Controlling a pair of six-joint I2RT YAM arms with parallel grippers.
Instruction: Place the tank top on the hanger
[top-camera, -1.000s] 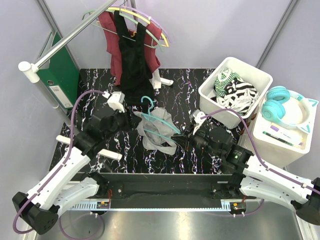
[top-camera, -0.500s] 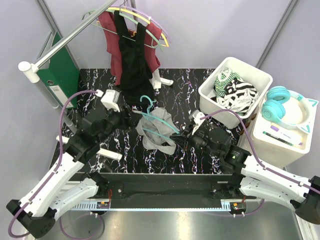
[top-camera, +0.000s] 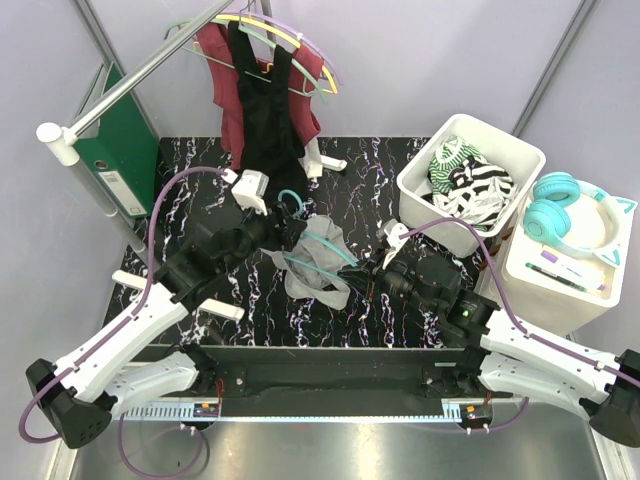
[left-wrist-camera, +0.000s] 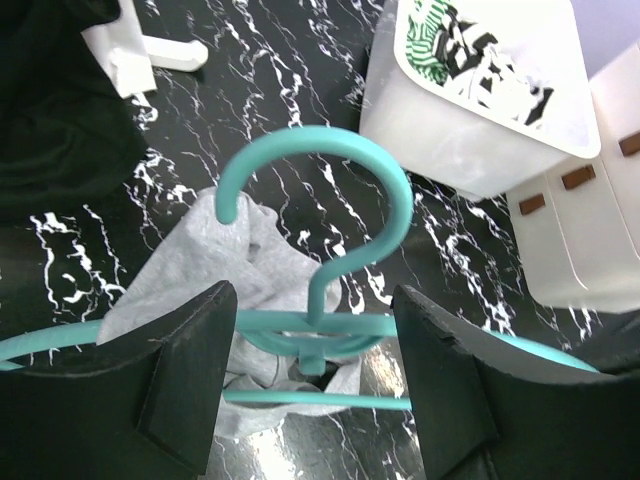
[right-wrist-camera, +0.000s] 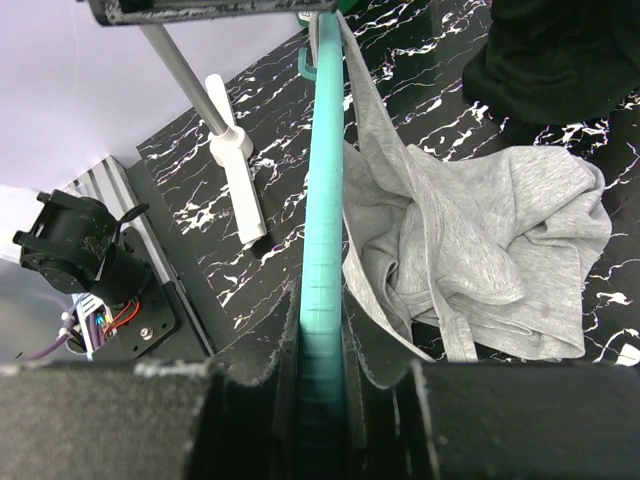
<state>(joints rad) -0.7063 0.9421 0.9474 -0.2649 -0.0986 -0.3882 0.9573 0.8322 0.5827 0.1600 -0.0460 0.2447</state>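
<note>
Hanger (top-camera: 318, 243) is near the white bin (top-camera: 517, 152), toward the middle of the counter (top-camera: 372, 182). Tank top (top-camera: 312, 270) is bunched under it, on the side away from the bin, partly lying on the counter, w/ one grey edge draped along a hanger arm. R gripper (right-wrist-camera: 322, 332) is clamped tight on the other arm, on the bin side, fabric just beside its jaws. L gripper (left-wrist-camera: 312, 308), farther from the bin, has jaws wide apart, straddling the hook's neck; can't tell if they touch it.
</note>
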